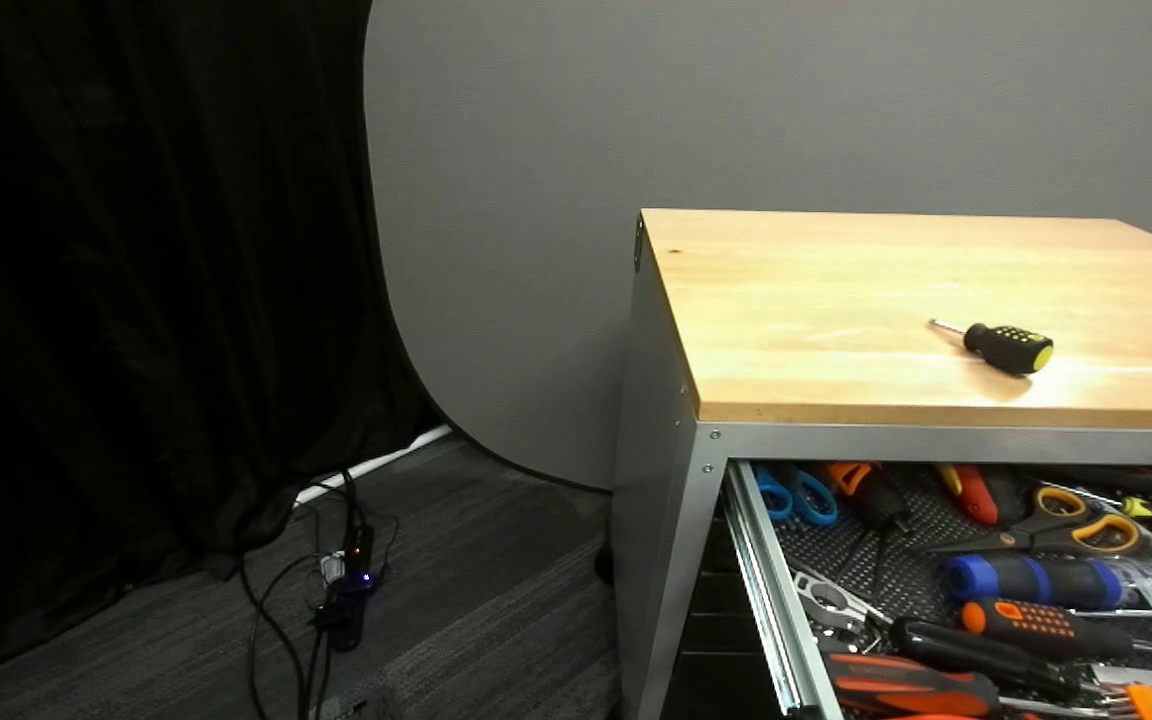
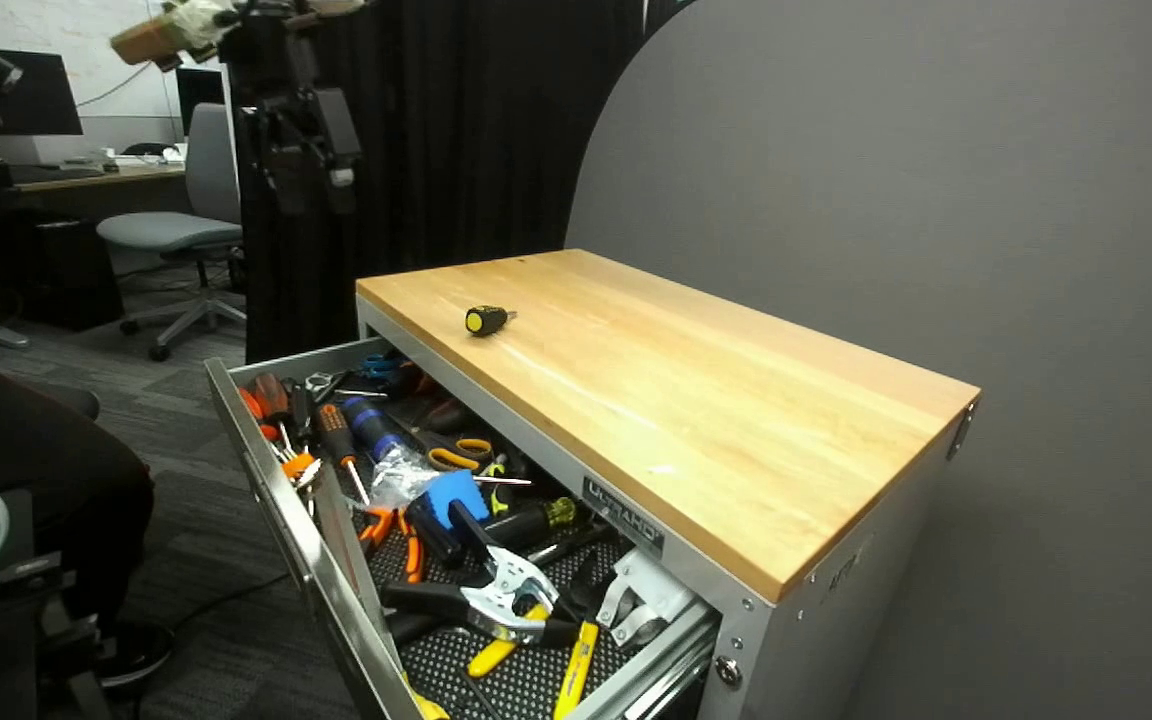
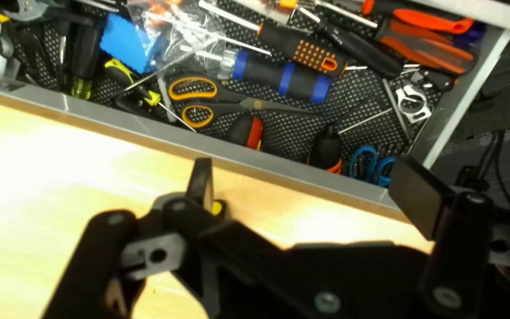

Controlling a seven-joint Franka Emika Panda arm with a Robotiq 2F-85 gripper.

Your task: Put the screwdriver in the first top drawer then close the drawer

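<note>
Stubby screwdriver (image 1: 1008,350): on its side on the wooden cabinet top (image 2: 656,380), right of centre in an exterior view, near the edge above the drawer; the thin metal shaft points left in that frame, the yellow-capped end of the black handle right. The wrist view shows only a bit of it, partly hidden behind a finger.

Gripper (image 3: 310,186): fingers spread wide, a broad gap between them; at the upper left of an exterior view, higher than the wooden cabinet top and apart from the screwdriver.

Top drawer (image 2: 284,510): pulled well out, lower left of an exterior view, tools crowded on its dark textured liner.

Scissors: orange-handled scissors (image 3: 257,104) near the upper middle of the wrist view; blue-handled scissors (image 3: 363,148) lower and farther right.

Long handles: blue-and-black tool (image 3: 281,75) just above the orange-handled scissors; black-and-orange screwdriver (image 3: 301,51) just above that.

Spring clamp (image 2: 511,585): lower middle of an exterior view, near a yellow-handled tool (image 2: 576,670).

Plastic bag (image 3: 184,33): clear and crumpled, upper left of the wrist view, beside a blue piece (image 3: 122,42).

Backdrop: curved grey panel (image 1: 506,250) behind the cabinet; black curtain (image 1: 136,280) at left.

Office chair (image 2: 171,232): grey, upper left.
</note>
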